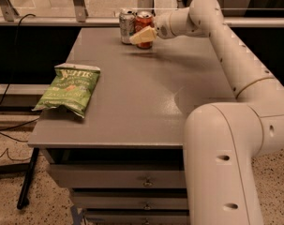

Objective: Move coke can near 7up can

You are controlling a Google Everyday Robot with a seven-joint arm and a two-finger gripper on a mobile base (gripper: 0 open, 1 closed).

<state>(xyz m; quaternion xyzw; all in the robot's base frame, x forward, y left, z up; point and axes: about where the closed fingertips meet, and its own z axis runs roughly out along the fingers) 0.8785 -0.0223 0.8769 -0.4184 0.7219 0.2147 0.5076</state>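
The red coke can (144, 20) stands upright at the far edge of the grey table (146, 102), right beside the silver-green 7up can (127, 24), the two nearly touching. My gripper (144, 34) reaches in from the right and is open at the coke can. One cream fingertip (140, 36) crosses the front of the can's lower half; the other finger is hidden behind the can. The can's base touches the table.
A green chip bag (69, 89) lies flat near the table's left edge. My white arm (235, 64) spans the right side of the table. A railing runs behind the far edge, and drawers sit below the front edge.
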